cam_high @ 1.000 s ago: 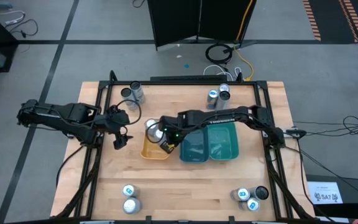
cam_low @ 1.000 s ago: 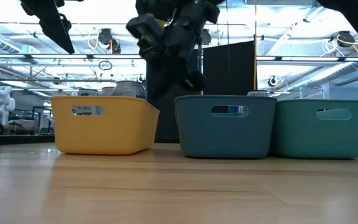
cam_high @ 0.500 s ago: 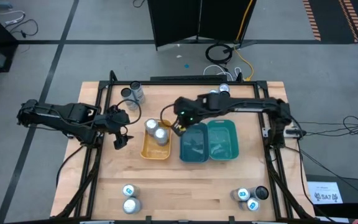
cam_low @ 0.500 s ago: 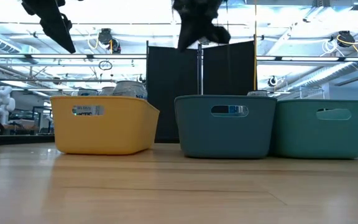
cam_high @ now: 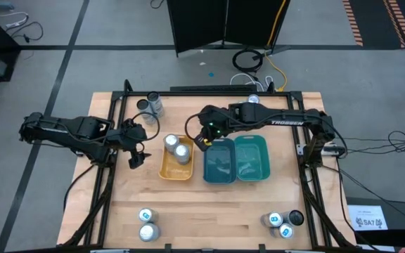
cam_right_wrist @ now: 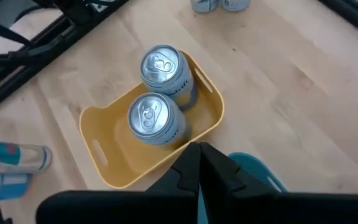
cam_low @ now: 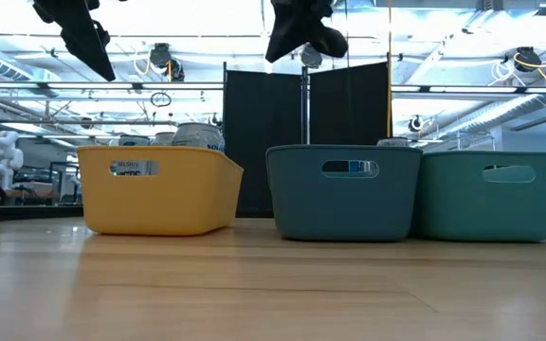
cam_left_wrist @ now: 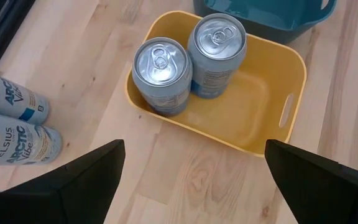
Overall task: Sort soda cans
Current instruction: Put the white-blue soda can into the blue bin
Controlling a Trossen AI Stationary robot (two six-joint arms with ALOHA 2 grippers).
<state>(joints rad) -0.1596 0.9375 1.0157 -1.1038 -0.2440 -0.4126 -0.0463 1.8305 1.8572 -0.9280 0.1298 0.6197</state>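
Observation:
Two silver soda cans point(cam_high: 171, 143) point(cam_high: 182, 152) stand upright in the yellow tray point(cam_high: 176, 171); they also show in the right wrist view point(cam_right_wrist: 163, 68) point(cam_right_wrist: 151, 118). My right gripper point(cam_high: 201, 138) is shut and empty, raised beside the tray's far right corner. My left gripper point(cam_high: 133, 153) is open and empty, held above the table to the left of the tray. Other cans stand in pairs or threes at the far left point(cam_high: 148, 104), far right point(cam_high: 253, 100), near left point(cam_high: 147, 223) and near right point(cam_high: 283, 223).
Two teal trays point(cam_high: 220, 163) point(cam_high: 253, 159) stand side by side to the right of the yellow one. Two cans stand upright at the left of the left wrist view point(cam_left_wrist: 11, 118). Bare wood lies across the middle near part of the table point(cam_high: 209, 211).
My right gripper has risen from over the yellow tray and drawn back toward the table's far right. The second can, which it covered before, now stands in the tray beside the first.

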